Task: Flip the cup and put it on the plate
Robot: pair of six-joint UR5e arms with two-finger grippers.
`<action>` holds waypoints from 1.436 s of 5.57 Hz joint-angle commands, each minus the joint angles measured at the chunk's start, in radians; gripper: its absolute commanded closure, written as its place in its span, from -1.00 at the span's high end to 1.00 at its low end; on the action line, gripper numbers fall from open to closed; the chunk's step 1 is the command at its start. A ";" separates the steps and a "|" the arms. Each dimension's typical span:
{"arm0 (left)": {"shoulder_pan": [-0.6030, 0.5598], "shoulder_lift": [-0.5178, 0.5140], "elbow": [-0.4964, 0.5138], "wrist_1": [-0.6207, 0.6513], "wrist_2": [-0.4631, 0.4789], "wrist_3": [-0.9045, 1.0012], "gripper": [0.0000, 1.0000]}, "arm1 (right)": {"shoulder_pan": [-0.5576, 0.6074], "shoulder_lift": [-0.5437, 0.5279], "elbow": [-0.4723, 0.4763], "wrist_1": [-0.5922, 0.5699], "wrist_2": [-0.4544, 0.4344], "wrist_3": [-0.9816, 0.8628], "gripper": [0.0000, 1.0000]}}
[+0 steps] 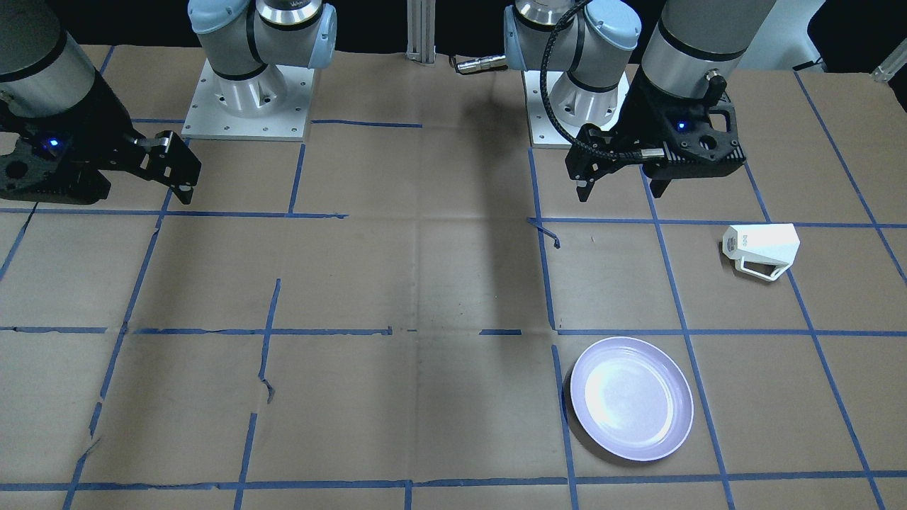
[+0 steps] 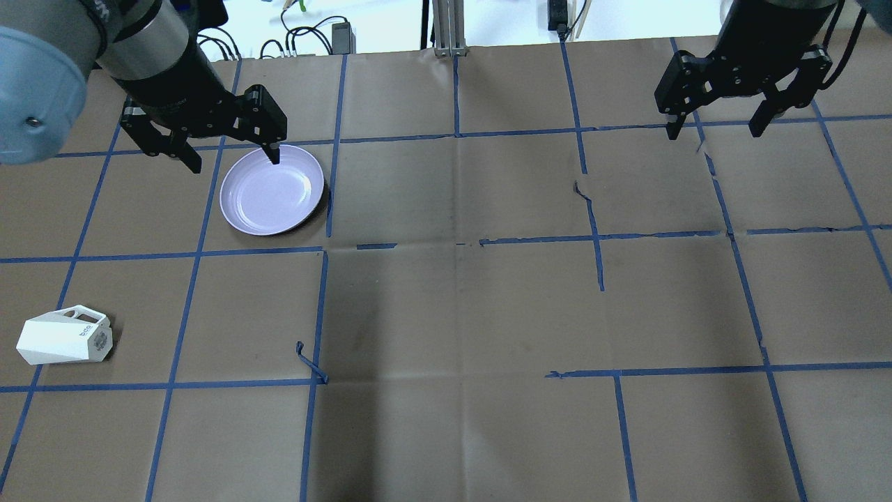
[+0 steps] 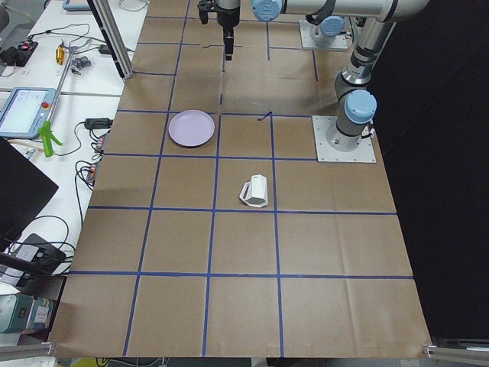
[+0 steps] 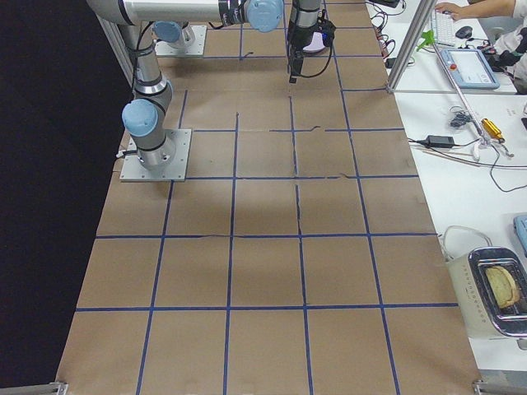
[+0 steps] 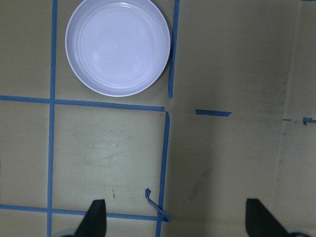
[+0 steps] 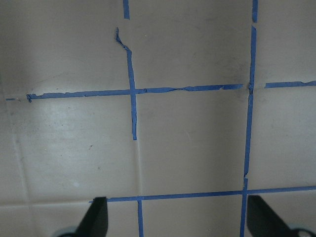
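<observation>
The white faceted cup [image 1: 762, 244] lies on its side on the table at my left, its base with the teal logo turned toward the table's middle; it also shows in the overhead view [image 2: 64, 336] and the exterior left view [image 3: 256, 191]. The pale lavender plate [image 1: 632, 398] stands empty farther out on the same side [image 2: 272, 189], [image 5: 118, 47]. My left gripper [image 2: 234, 162] is open and empty, held high above the table, apart from cup and plate. My right gripper [image 2: 713, 132] is open and empty, high over the table's other side.
Brown paper with a blue tape grid covers the table [image 2: 460, 307]. The two arm bases [image 1: 248, 92] [image 1: 574, 99] stand at the robot's edge. A metal post [image 2: 446, 28] stands at the far edge. A loose curl of tape [image 2: 310, 362] lies near the middle.
</observation>
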 commanded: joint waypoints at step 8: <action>0.866 -0.193 -0.016 -0.100 -0.156 1.088 0.97 | 0.000 0.000 0.000 0.000 0.000 0.000 1.00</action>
